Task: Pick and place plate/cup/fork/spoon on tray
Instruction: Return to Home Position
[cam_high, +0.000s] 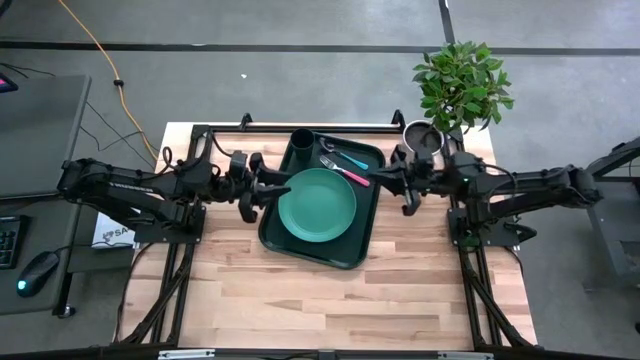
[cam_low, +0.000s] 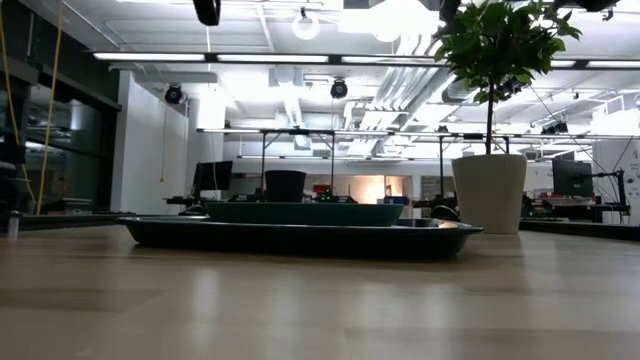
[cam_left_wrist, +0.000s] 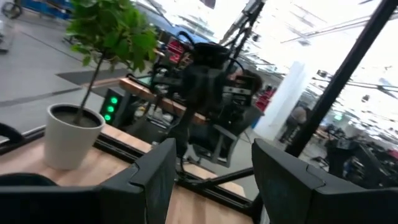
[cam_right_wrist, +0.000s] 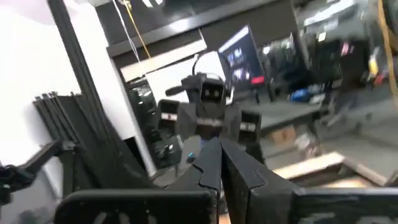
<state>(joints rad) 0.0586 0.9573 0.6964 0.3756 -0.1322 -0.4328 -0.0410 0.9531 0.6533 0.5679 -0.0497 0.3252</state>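
Note:
The dark green tray (cam_high: 352, 248) lies on the table at its far middle. On it rest the teal-green plate (cam_high: 316, 204), the dark cup (cam_high: 302, 141) at its far left corner, and the pink-handled fork (cam_high: 350, 172) and blue-handled spoon (cam_high: 349, 157) at its far right. In the low view the plate (cam_low: 300, 212) and the cup (cam_low: 285, 185) show on the tray (cam_low: 290, 235). My left gripper (cam_high: 268, 192) is open and empty, raised by the tray's left rim. My right gripper (cam_high: 404, 186) is shut and empty, raised just right of the tray.
A white pot with a green plant (cam_high: 458, 88) stands at the table's far right corner, close behind my right gripper; it also shows in the low view (cam_low: 489, 190). The near half of the wooden table (cam_high: 330, 300) lies bare.

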